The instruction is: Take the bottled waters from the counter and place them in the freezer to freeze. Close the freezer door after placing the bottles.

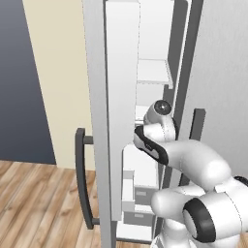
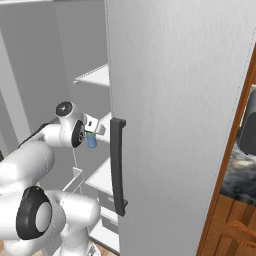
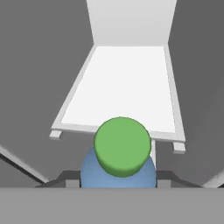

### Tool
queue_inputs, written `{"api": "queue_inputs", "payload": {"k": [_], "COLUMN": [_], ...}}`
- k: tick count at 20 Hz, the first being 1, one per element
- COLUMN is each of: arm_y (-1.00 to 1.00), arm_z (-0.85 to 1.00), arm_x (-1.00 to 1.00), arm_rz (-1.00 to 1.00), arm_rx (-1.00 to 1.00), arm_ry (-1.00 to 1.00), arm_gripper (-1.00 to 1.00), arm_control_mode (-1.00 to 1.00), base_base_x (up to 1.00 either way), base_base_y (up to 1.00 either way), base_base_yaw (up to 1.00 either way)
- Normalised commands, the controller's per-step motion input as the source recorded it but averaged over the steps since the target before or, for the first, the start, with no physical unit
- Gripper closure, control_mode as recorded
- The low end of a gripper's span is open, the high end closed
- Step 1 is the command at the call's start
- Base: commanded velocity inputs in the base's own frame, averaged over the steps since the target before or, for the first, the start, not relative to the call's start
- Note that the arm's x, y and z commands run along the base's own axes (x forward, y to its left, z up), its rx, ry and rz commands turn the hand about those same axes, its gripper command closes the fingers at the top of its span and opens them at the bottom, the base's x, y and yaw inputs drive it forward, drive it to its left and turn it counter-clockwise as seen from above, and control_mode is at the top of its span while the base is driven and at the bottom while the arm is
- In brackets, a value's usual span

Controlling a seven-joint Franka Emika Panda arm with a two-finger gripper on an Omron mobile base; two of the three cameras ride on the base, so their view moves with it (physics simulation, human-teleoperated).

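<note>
Freezer (image 1: 155, 72): a tall silver-grey unit that surrounds the claw. Its grey inner walls stand to both sides of the claw, and its white back wall is ahead of the claw in the hand view.
Freezer door (image 1: 99, 121): open, and it stands edge-on to the left of the claw in the left base view. Its white inner lining faces the claw and its dark bar handle (image 1: 81, 179) is on the outer side, lower than the claw.
Other door (image 2: 180, 125): a plain grey panel at the right of the claw in the right base view, with a dark vertical handle (image 2: 117, 167) just beside and below the claw.
Arm (image 1: 193, 164): white with dark joints, it reaches forward through the gap between the two doors, and the claw is inside the freezer.
Shelf (image 3: 127, 87): white and flat, it lies ahead of the claw and below it. Its front edge is just past the bottle in the hand view.
Drawers (image 1: 138, 193): grey-fronted, lower in the freezer, well under the claw.
Claw (image 2: 91, 134): it is closed on the blue bottle, one finger at each side of it.
Blue bottle (image 3: 119, 168): blue-tinted with a green cap (image 3: 122, 145), held between the fingers of the claw, in the air before the shelf edge. It seems not to touch the shelf.
</note>
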Motion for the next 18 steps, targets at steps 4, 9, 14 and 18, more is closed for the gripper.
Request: {"api": "queue_inputs", "payload": {"k": [4,9,14,18], "arm_y": [0.0,0.0,0.0,-0.06], "arm_z": [-0.03,0.0,0.0,-0.02], "arm_x": [0.39,0.26,0.33,0.23], "arm_rz": [-0.02,0.0,0.0,0.0], "arm_rx": [0.0,0.0,0.0,-0.01], "arm_ry": [0.0,-0.02,-0.01,-0.06], "arm_gripper": [1.0,1.0,1.0,1.0], "arm_control_mode": [-1.0,-1.0,-1.0,-1.0], "base_base_x": [0.0,0.0,0.0,0.0], "base_base_y": [0.0,0.0,0.0,0.0], "base_base_yaw": [0.0,0.0,0.0,0.0]}}
